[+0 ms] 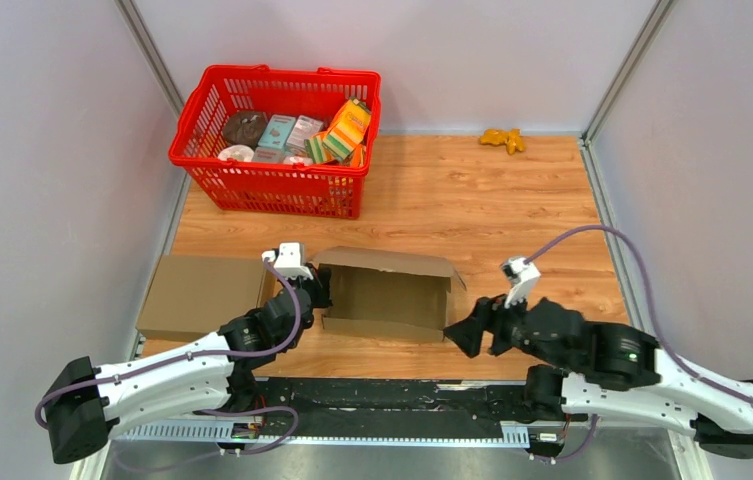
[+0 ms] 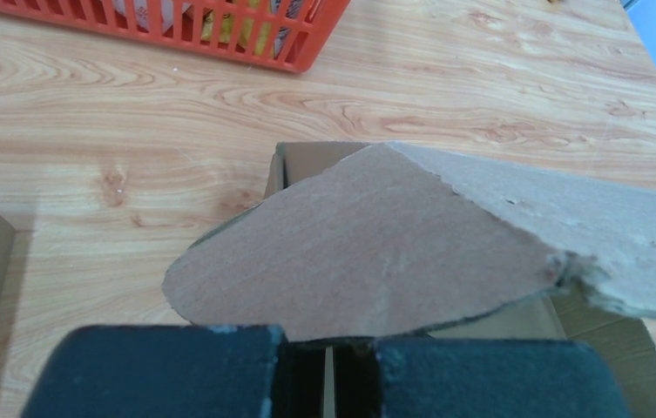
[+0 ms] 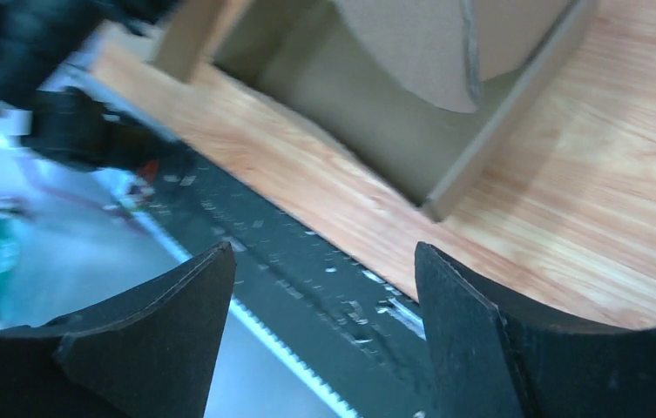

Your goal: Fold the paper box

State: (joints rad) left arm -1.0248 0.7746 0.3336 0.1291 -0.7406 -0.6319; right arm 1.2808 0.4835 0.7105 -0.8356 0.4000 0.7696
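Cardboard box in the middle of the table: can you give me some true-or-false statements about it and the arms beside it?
1. The left pincer is shut on a flap of the cardboard box. True.
2. The right pincer grips the box's other end. False: it stands open, holding nothing.
3. The box's top is closed. False: it is open, its inside showing.
4. The red basket holds packaged goods. True.
5. A second brown box lies left of it. True.
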